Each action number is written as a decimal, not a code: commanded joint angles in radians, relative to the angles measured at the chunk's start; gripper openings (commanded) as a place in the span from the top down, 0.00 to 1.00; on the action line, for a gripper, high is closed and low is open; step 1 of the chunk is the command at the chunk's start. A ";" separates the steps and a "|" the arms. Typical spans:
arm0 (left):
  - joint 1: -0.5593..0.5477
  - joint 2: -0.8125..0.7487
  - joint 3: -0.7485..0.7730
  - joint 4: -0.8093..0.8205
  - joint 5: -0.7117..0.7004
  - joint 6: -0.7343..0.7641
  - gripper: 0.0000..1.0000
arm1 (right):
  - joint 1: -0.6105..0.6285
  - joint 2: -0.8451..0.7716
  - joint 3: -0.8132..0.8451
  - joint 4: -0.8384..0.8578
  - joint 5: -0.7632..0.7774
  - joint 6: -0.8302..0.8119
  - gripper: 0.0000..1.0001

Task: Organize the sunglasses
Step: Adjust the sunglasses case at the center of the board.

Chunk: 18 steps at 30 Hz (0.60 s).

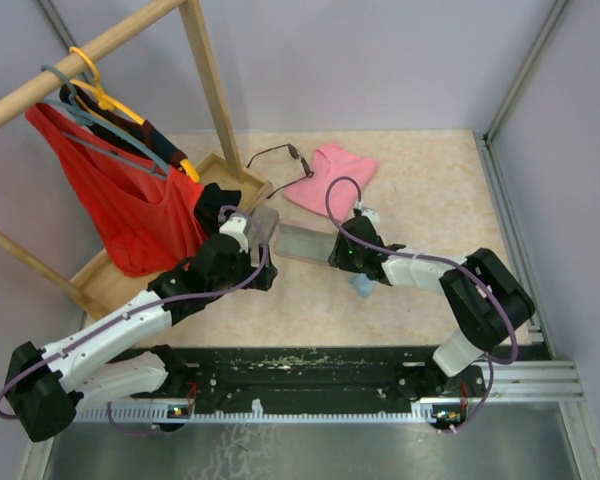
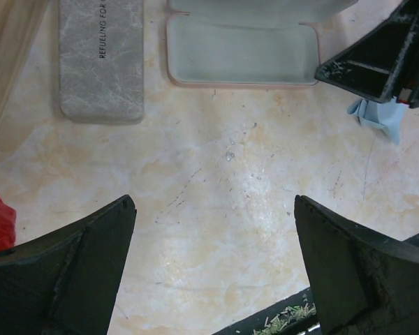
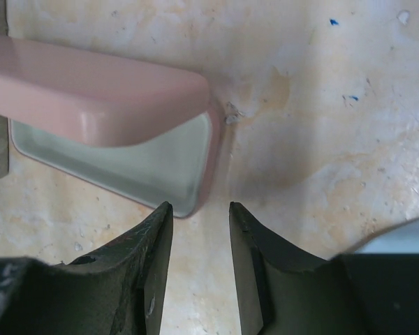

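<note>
We log: left gripper (image 2: 213, 209) jaws wide apart above table (image 2: 216, 160) | right gripper (image 3: 201, 213) jaws narrowly apart, gripping nothing, at open pink case (image 3: 98, 98) | sunglasses (image 1: 278, 158) far back, just beside pink cloth (image 1: 332, 177)

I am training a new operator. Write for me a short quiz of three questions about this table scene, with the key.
1. True or false: the oblong pink spectacle case lies open.
2. Where do the thin dark wire-framed sunglasses lie? A. inside that case; B. on the table, beside the pink cloth; C. under that case.
3. Fill in: the jaws of the left gripper stand ___.
Key: 1 true; 2 B; 3 open.
</note>
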 commanded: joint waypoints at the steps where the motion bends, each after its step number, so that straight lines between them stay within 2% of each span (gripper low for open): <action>1: 0.010 -0.009 -0.002 0.033 0.057 -0.013 0.00 | 0.003 0.038 0.072 0.071 0.021 0.010 0.62; 14: 0.024 -0.016 0.001 0.028 0.062 0.004 0.00 | 0.003 0.144 0.181 -0.055 0.121 -0.053 0.76; 18: 0.026 -0.019 0.003 0.026 0.061 0.005 0.00 | 0.004 0.166 0.210 -0.087 0.124 -0.075 0.78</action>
